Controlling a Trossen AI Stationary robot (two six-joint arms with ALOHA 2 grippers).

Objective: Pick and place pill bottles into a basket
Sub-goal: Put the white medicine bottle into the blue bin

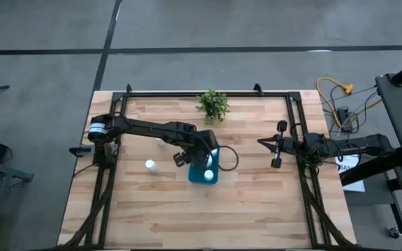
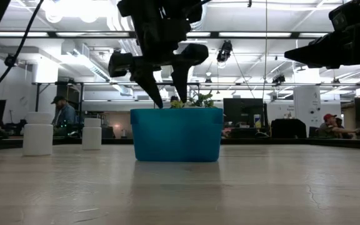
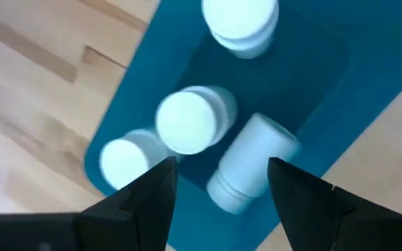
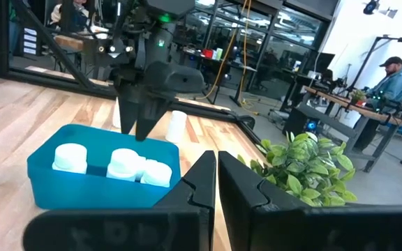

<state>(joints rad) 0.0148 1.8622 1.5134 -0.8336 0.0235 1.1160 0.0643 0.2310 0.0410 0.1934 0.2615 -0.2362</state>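
The teal basket (image 1: 204, 172) stands near the table's middle. Several white pill bottles lie inside it: three stand upright (image 3: 190, 120) and one lies on its side (image 3: 251, 164). Two more bottles (image 2: 38, 133) (image 2: 92, 133) stand on the table to the basket's left. My left gripper (image 3: 222, 166) hangs open just above the basket's rim (image 2: 170, 99), pointing down, with nothing between its fingers. My right gripper (image 4: 216, 167) is shut and waits level at the table's right side (image 1: 278, 144).
A small green potted plant (image 1: 213, 104) stands at the far edge behind the basket. Black frame rails run along the table's left and right sides (image 1: 300, 125). Bare wood lies in front of the basket. People sit in the room beyond (image 4: 391, 75).
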